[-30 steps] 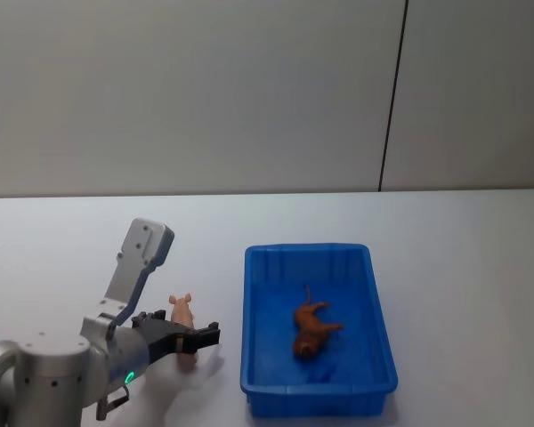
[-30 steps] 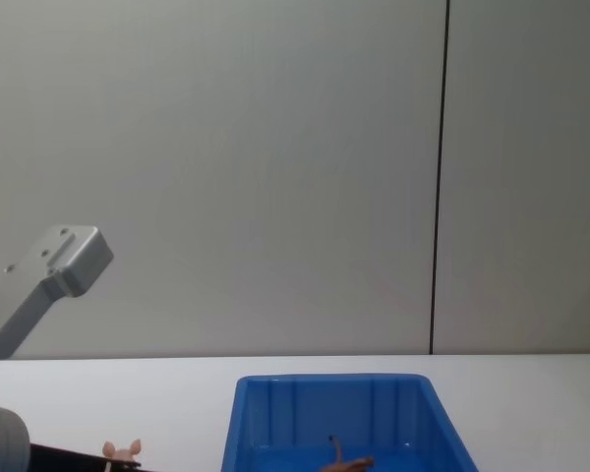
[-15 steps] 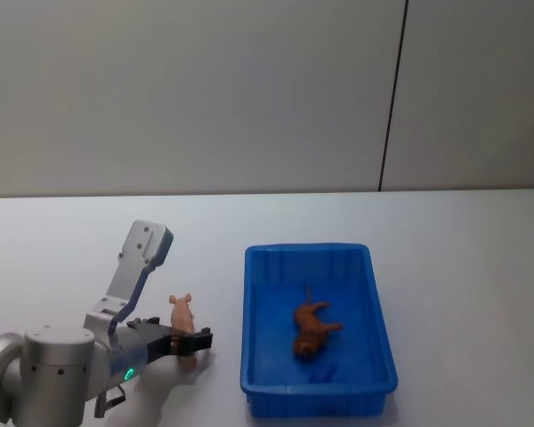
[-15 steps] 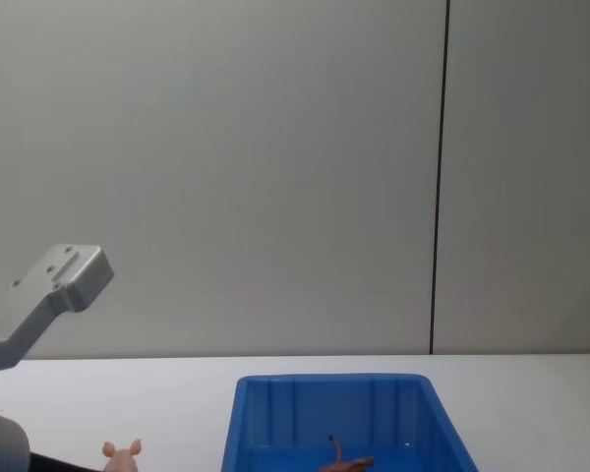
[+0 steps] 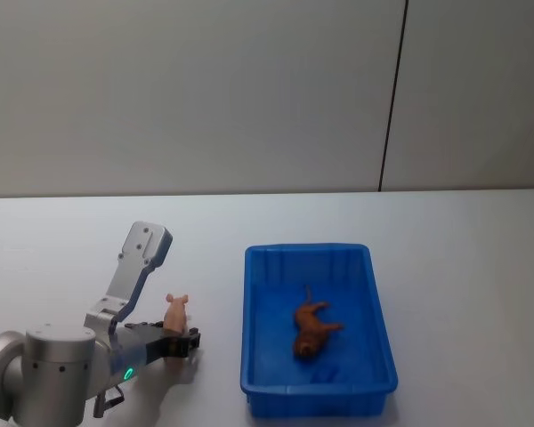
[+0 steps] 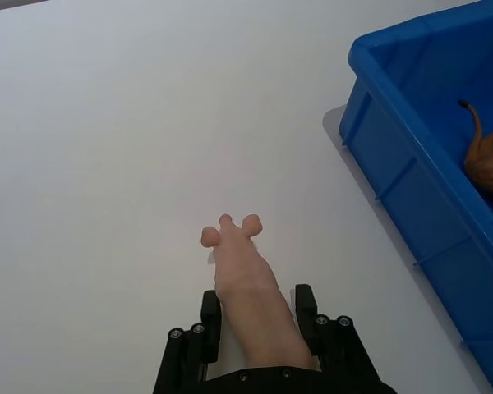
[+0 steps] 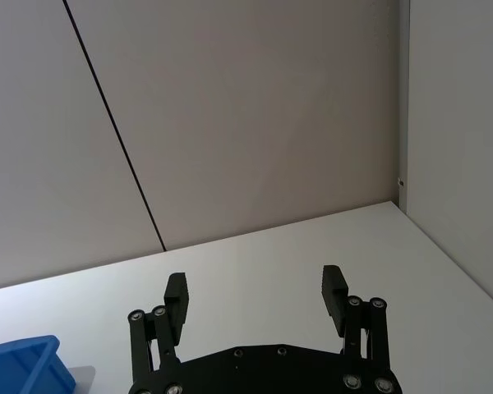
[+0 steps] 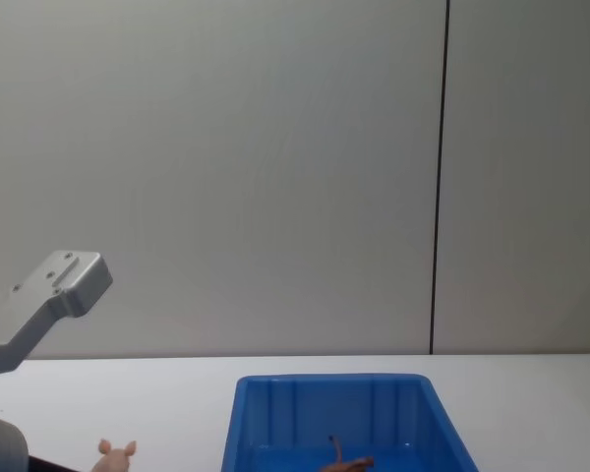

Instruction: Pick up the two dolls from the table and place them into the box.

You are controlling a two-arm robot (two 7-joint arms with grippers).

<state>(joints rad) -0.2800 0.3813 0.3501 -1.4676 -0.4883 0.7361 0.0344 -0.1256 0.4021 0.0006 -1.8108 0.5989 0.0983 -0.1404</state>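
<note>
While the brown doll (image 5: 310,328) already lies in the box (image 5: 378,338), left claw (image 6: 257,313) looks to be closing on the pink doll (image 6: 248,290), apparently near table (image 5: 481,267); right claw (image 7: 255,295) open, parked.

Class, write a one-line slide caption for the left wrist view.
Left gripper jaws closing on the pink doll above the white table, beside the blue box holding the brown doll.
</note>
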